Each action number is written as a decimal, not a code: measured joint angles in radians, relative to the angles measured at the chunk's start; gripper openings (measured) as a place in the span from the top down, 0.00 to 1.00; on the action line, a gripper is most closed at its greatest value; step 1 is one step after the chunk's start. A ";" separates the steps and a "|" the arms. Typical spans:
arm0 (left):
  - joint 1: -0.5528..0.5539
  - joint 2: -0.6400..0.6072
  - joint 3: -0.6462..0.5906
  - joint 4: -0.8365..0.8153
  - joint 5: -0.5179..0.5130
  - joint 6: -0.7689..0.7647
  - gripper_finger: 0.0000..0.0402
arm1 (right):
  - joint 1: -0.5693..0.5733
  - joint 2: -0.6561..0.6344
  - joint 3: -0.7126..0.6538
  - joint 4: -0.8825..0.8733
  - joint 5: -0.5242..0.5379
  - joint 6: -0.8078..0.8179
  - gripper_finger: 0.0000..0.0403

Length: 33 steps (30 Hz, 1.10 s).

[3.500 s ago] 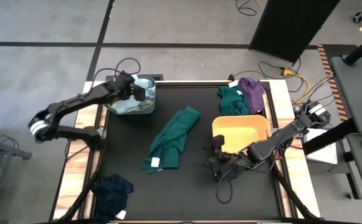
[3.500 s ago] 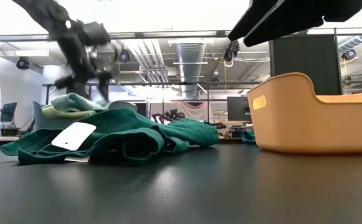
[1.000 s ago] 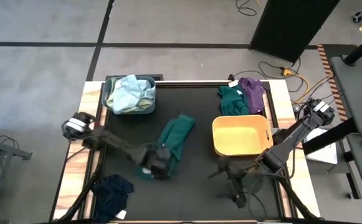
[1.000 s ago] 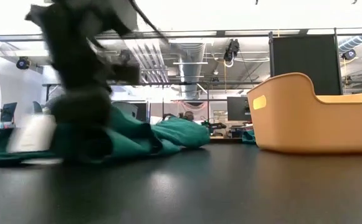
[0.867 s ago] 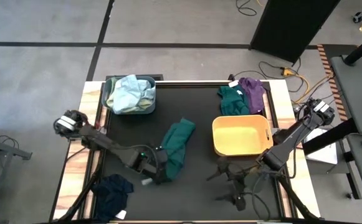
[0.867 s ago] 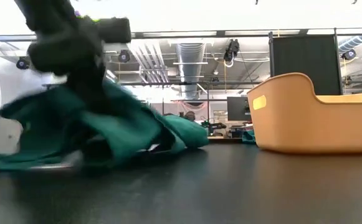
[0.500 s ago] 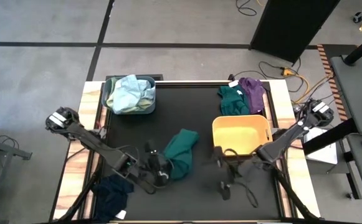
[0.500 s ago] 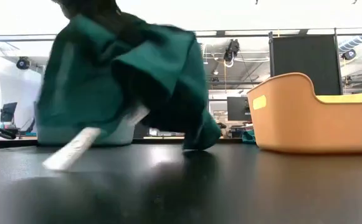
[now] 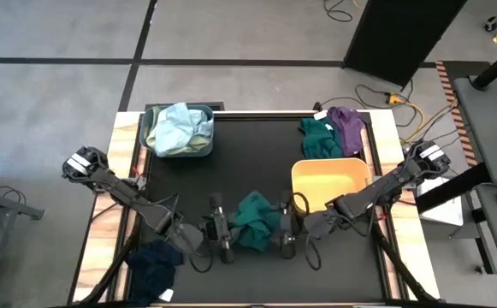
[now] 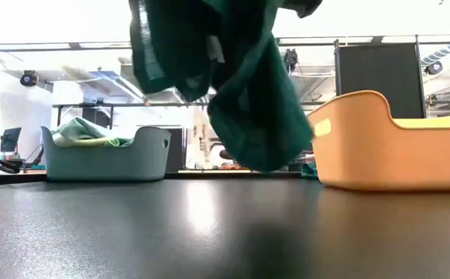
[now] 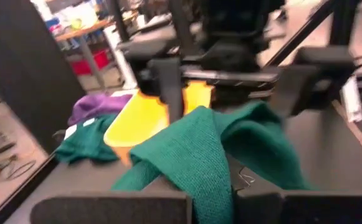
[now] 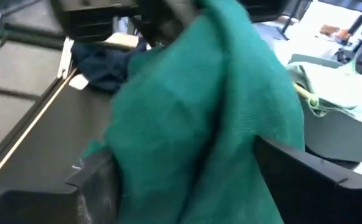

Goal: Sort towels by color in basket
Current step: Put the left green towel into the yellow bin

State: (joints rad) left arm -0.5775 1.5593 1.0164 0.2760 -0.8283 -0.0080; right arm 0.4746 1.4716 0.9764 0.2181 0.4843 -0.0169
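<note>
A dark teal-green towel (image 9: pixel 255 221) hangs bunched above the table's near middle, clear of the black top in the low view (image 10: pixel 240 85). My left gripper (image 9: pixel 229 231) is shut on it and reaches in level from the table's left. My right gripper (image 9: pixel 284 231) faces it from the right, open. Its two fingers stand wide apart on either side of the towel (image 12: pixel 193 124). A grey-blue basket (image 9: pixel 207 147) at the far left holds pale green and light blue towels (image 9: pixel 178 128). The yellow basket (image 9: pixel 329 184) stands right of the middle. My left gripper pinches a bunched fold of the towel (image 11: pixel 209 180) between its two fingers, coming in level from the table's left. The cloth rises and spreads beyond the fingertips, several layers thick. The towel is lifted clear and droops slack below the hold. Whether my right gripper touches the cloth between its fingers, I cannot tell.
A second dark green towel (image 9: pixel 319 137) and a purple towel (image 9: pixel 347 127) lie at the far right. A navy towel (image 9: pixel 156 261) lies at the near left corner. Bare black table top shows in the middle between the baskets.
My left gripper has picked the dark teal-green towel up off the table and carried it a little toward the right. The towel, earlier stretched out flat, now hangs bunched and clear of the top. My right gripper has moved left toward the towel until its fingers straddle it.
</note>
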 joint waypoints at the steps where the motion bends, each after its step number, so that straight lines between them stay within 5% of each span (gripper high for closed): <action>1: 0.002 0.002 0.000 0.022 0.009 0.009 1.00 | -0.001 0.003 0.000 0.016 0.012 0.003 0.24; 5: 0.018 0.007 0.000 0.114 0.037 0.062 1.00 | -0.002 0.004 0.000 0.064 0.017 -0.001 0.41; 13: 0.091 0.008 0.002 0.117 0.055 0.016 1.00 | -0.016 -0.007 0.000 0.028 0.019 0.016 0.93; 19: 0.102 -0.041 0.004 -0.031 0.079 -0.161 0.85 | -0.017 -0.064 0.005 -0.062 0.028 0.009 0.97; 33: 0.018 -0.269 0.004 -0.945 0.308 -0.980 0.25 | -0.015 -0.448 0.263 -0.849 0.102 0.005 0.98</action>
State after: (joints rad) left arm -0.5597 1.2905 1.0204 -0.6693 -0.5206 -0.9878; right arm 0.4593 1.0237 1.2397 -0.6313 0.5864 -0.0118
